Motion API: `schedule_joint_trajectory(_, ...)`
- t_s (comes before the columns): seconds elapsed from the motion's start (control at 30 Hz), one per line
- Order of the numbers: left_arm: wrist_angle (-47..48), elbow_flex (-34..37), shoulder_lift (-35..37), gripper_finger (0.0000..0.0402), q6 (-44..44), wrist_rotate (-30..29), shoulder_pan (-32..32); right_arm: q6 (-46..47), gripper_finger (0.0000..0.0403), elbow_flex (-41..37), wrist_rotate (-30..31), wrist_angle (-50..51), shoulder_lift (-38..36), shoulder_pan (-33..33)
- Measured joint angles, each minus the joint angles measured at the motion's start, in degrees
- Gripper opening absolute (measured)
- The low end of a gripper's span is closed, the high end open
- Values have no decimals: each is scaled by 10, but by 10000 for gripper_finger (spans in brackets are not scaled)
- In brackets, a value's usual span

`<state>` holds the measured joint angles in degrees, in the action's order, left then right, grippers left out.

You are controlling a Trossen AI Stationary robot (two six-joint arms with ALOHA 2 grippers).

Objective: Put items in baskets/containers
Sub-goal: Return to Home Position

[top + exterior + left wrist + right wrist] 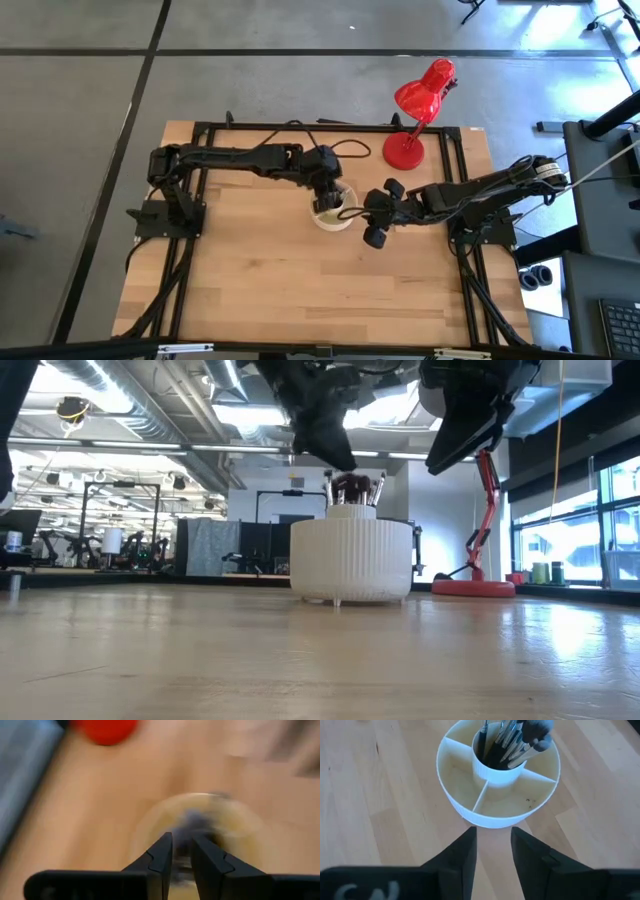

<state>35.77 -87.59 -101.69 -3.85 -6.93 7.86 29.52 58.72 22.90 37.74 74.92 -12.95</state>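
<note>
One round cream organizer cup [338, 221] near the middle of the wooden table [260, 290], a touch toward 1 o'clock. One bunch of makeup brushes [506, 746] standing in its middle cup, tips up. About six to be seen, but packed too tight for a sure count, and cut off by the picture's edge in the right wrist view. Only a few tips poking over the rim in the low view. One red lamp [407, 148] at 1 o'clock from the cup, well apart from it, near the table's far edge. Two dark arms, two grippers. Left gripper [324, 193] up above the cup at its 11 o'clock side, hiding part of the rim from above. Jaws close together with a thin gap and nothing clearly between them, though all very smeary in its own view. Right gripper [366, 212] just beside the cup at 3 o'clock, higher than the rim, not touching. Jaws a little apart, holding nothing. Both arms cut off at the top of the low view.
</note>
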Motion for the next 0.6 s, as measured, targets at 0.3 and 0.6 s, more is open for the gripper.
schedule_joint_trajectory(0.3,-14,0,22,52,13,2,-29,0,121,0,4,-1,0,0)
schedule_joint_trajectory(0.6,-62,41,116,25,20,-76,-54,-55,121,-1,23,-3,0,0)
